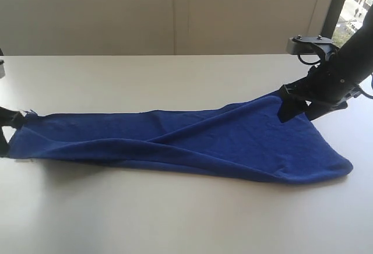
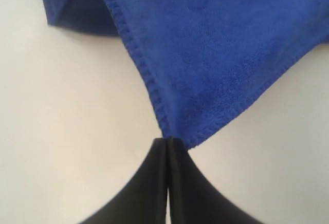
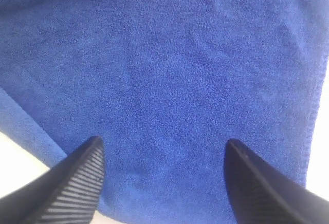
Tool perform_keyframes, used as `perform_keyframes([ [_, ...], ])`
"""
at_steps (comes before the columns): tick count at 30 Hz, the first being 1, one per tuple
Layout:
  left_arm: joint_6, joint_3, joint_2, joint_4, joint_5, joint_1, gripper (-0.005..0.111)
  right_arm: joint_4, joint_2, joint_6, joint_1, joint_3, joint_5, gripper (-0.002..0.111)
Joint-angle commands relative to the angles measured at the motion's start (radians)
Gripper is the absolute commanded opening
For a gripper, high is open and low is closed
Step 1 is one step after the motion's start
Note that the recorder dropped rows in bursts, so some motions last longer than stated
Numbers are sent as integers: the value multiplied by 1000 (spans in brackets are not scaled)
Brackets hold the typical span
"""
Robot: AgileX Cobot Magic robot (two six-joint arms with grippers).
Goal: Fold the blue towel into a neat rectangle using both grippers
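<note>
The blue towel lies stretched across the table, narrow at the left and broad at the right, with long creases down its middle. My left gripper sits at the far left edge of the exterior view. The left wrist view has my left gripper shut on a hemmed corner of the blue towel. My right gripper hangs over the towel's right end near its far edge. In the right wrist view my right gripper stands open above the blue towel, nothing between its fingers.
The pale table runs wide around the cloth. A beige wall stands behind the table's far edge, and a window shows at the top right. Bare table surrounds the pinched corner.
</note>
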Motion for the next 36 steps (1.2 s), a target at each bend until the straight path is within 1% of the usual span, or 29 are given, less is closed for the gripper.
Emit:
perform_keyframes([
  [1,-13,87,-72,26,88,4,0,4,1,2,-5,4,-7,62],
  [8,-29,220,-168,31,93,4,0,4,1,2,-5,4,-16,62],
  [14,-29,287,-177,35,97,4,0,5,1,2,-5,4,-25,62],
  [16,-29,303,-175,52,99,4,3,7,1,2,-5,4,-24,62],
  [18,-33,319,-175,81,101,4,12,7,1,2,-5,4,-23,62],
  [19,-33,325,-175,100,106,4,19,7,1,2,-5,4,-21,62],
  [21,-35,335,-175,122,108,4,35,7,1,2,-5,4,-16,62],
  [23,-38,335,-175,122,100,4,55,7,1,2,-5,4,-5,62],
  [25,-39,335,-175,122,93,4,72,10,1,2,-5,4,0,62],
  [26,-48,335,-175,122,89,4,78,10,1,2,-5,4,0,62],
  [27,-57,333,-175,122,86,4,81,10,1,2,-5,4,0,62],
  [28,-87,314,-175,122,52,4,86,10,1,2,-5,4,2,62],
  [29,-108,298,-175,120,25,4,86,10,1,2,-5,4,2,62],
  [30,-155,262,-175,101,-72,4,86,10,1,2,-5,4,2,62],
  [31,-162,248,-175,85,-140,4,85,10,1,2,-5,4,2,62],
  [32,-162,235,-175,42,-295,4,74,10,1,2,-5,4,4,62],
  [33,-162,230,-173,20,-372,4,63,10,1,2,-5,4,4,62],
  [34,-156,214,-154,10,-459,4,35,10,1,2,-5,4,13,62],
  [35,-142,201,-135,10,-480,4,18,10,1,2,-5,4,18,62],
  [36,-126,189,-116,10,-485,4,3,10,1,2,-5,4,20,62],
])
